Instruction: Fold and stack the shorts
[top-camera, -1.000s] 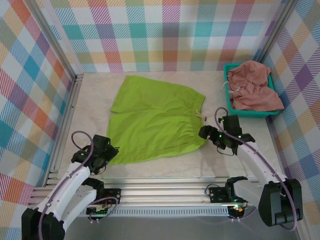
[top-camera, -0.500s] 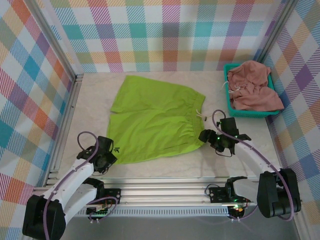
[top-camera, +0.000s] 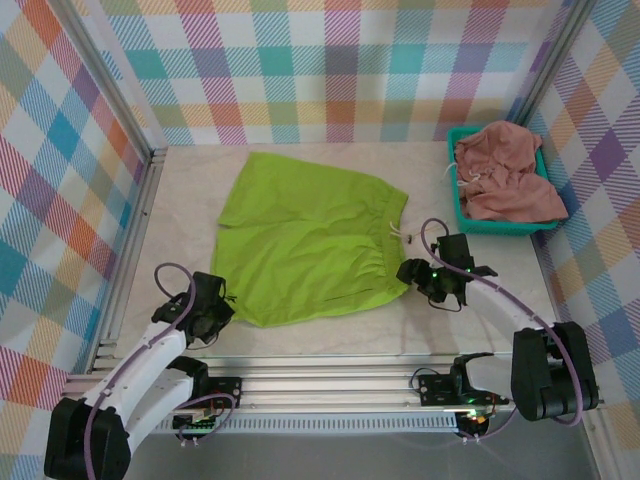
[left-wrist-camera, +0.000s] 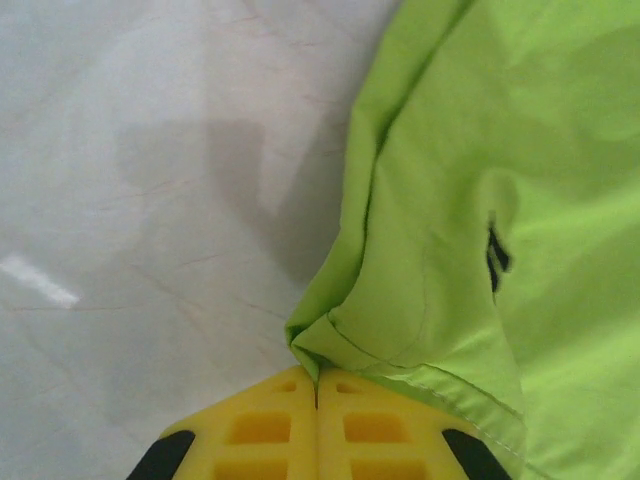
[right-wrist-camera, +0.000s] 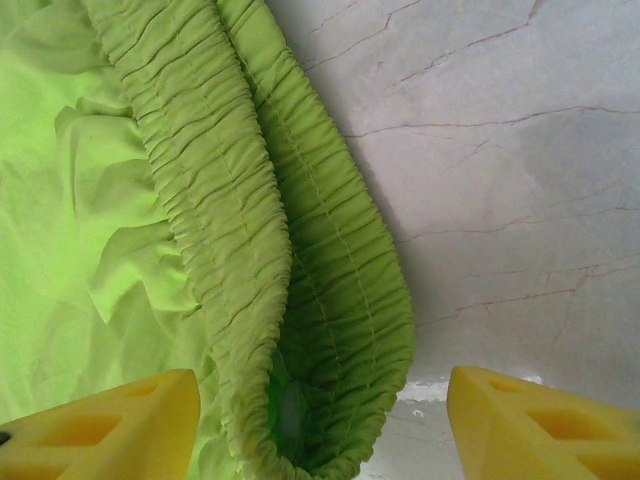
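Left wrist: left end effector (left-wrist-camera: 318, 375), pressed together, pinches the green shorts (left-wrist-camera: 450, 200) at a hem corner. Right end effector (right-wrist-camera: 320, 388), spread, straddles their waistband (right-wrist-camera: 335, 280) on the counter (right-wrist-camera: 500, 150).

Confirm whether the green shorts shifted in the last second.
Yes: the green shorts' near-left corner drew into the left tool.

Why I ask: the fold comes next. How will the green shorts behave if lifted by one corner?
Probably floppy: the green shorts wrinkle and bunch where the left gripper pinches the hem. Likely light: the cloth looks thin. The gathered waistband may sag and stretch.
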